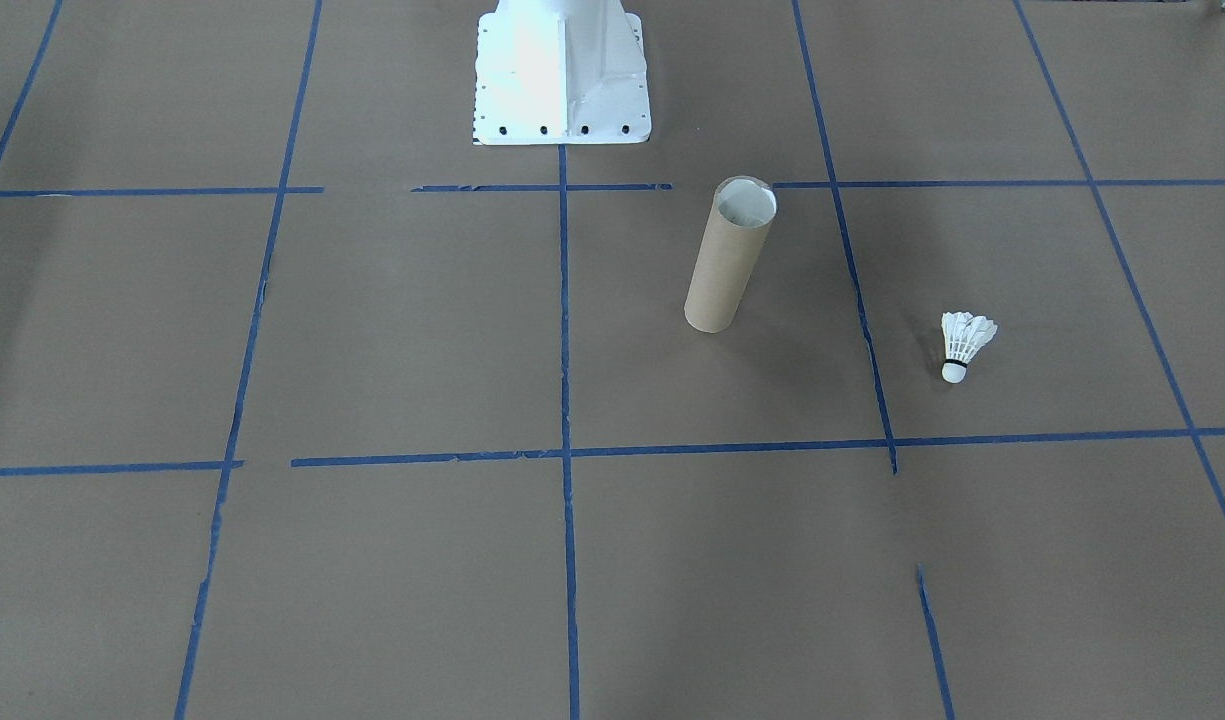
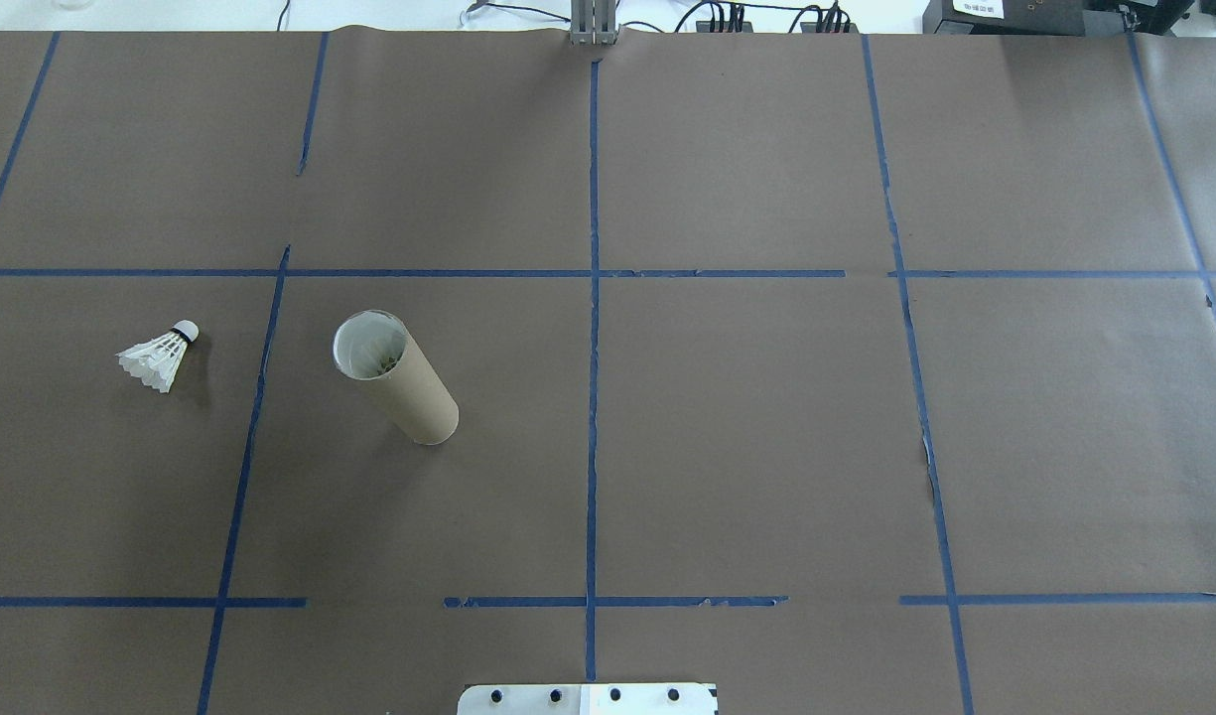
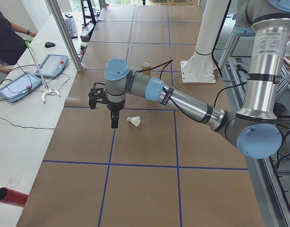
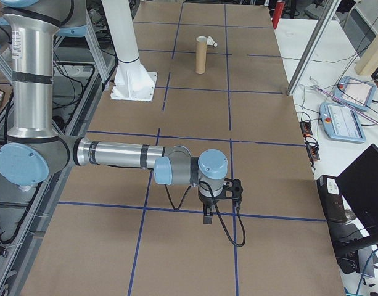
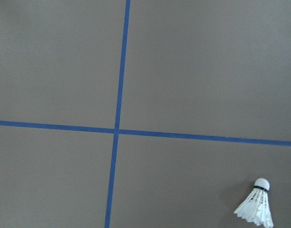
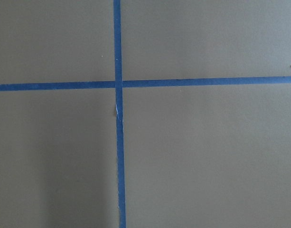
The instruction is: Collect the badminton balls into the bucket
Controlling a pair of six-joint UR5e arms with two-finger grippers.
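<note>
Inspecting, we find the white feather shuttlecock (image 2: 161, 356) lying apart from the upright brown cardboard tube (image 2: 397, 377). We cannot tell either gripper's opening.

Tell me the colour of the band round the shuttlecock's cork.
Black, on the shuttlecock; clearest in the left wrist view.

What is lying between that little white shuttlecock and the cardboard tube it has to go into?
Nothing visible: only bare brown paper and one blue tape line lie between the shuttlecock and the upright tube.
</note>
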